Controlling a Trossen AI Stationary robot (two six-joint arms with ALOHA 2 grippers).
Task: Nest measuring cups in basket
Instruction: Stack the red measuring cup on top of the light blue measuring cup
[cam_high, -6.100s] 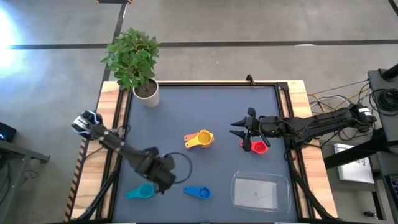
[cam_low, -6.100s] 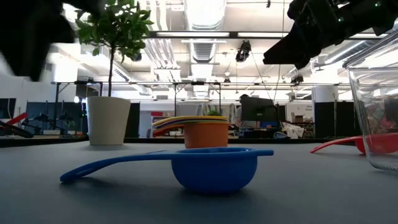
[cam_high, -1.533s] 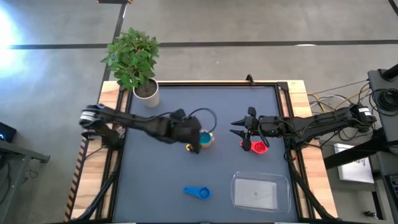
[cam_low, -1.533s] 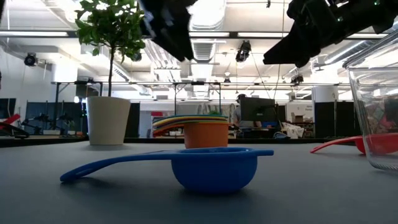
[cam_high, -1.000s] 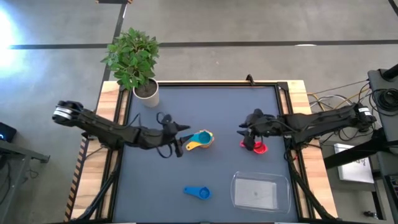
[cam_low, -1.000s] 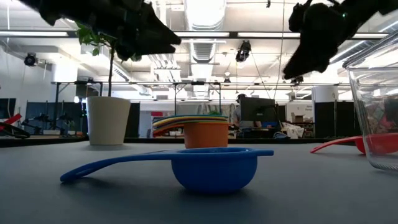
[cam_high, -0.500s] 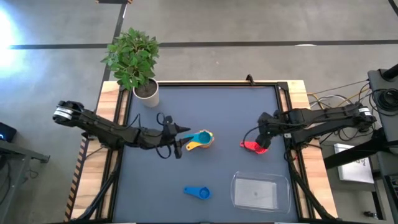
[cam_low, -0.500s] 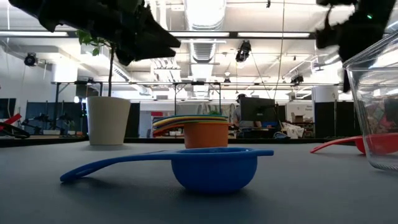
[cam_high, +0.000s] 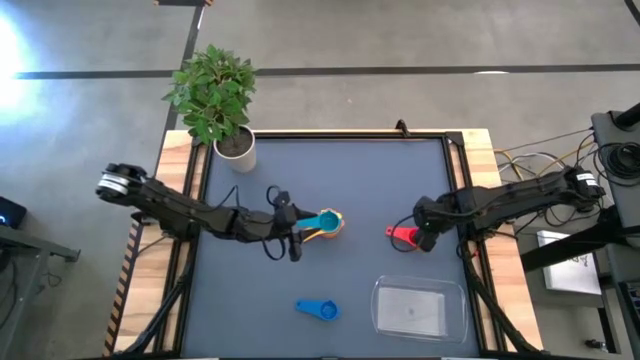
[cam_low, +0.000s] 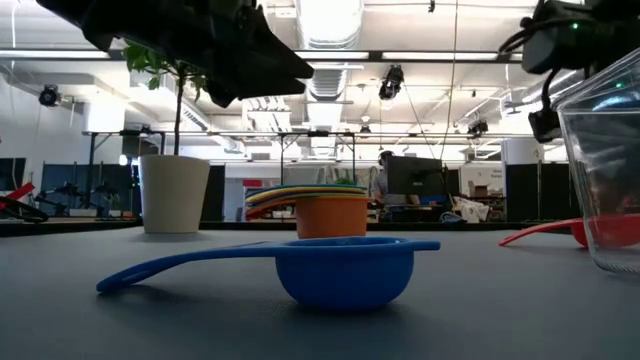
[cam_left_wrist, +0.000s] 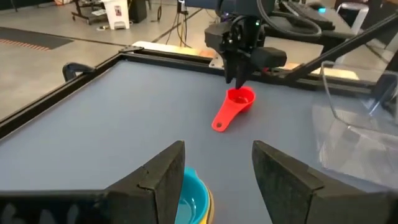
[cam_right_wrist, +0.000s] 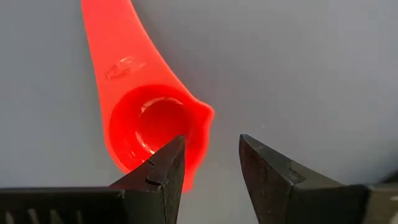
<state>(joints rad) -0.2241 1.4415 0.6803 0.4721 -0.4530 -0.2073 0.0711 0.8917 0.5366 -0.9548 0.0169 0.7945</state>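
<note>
- In the upper left of the high view a green leafy plant in a white round pot (cam_high: 236, 146) stands on the far left corner of the dark grey table (cam_high: 360, 180).
- The left arm reaches in from the left edge of that view. Its left gripper (cam_high: 292, 226) sits just left of the middle, and its two dark fingers (cam_left_wrist: 163, 176) are spread apart with nothing between them.
- Right beside that gripper is a stack of small round plastic measuring cups (cam_high: 324, 223). A teal cup (cam_left_wrist: 191, 200) sits on top, and yellow and orange ones show under it. In the low view the stack stands in the middle, behind the blue one, with an orange cup at the bottom.
- Low in the middle of the high view a blue plastic measuring cup with a flat handle (cam_high: 319, 310) lies alone on the table.
- Right of the middle a red plastic measuring cup with a flat handle (cam_high: 404, 235) lies on the table.
- The right arm comes in from the right edge. Its right gripper (cam_high: 427, 238) is down at the red cup's bowl. The fingers are apart, and one fingertip (cam_right_wrist: 166, 163) is over the rim of the bowl. I cannot tell if it touches the cup.
- In the lower right a clear plastic basket with rounded corners (cam_high: 418, 307) sits on the table with no cups in it.
</note>
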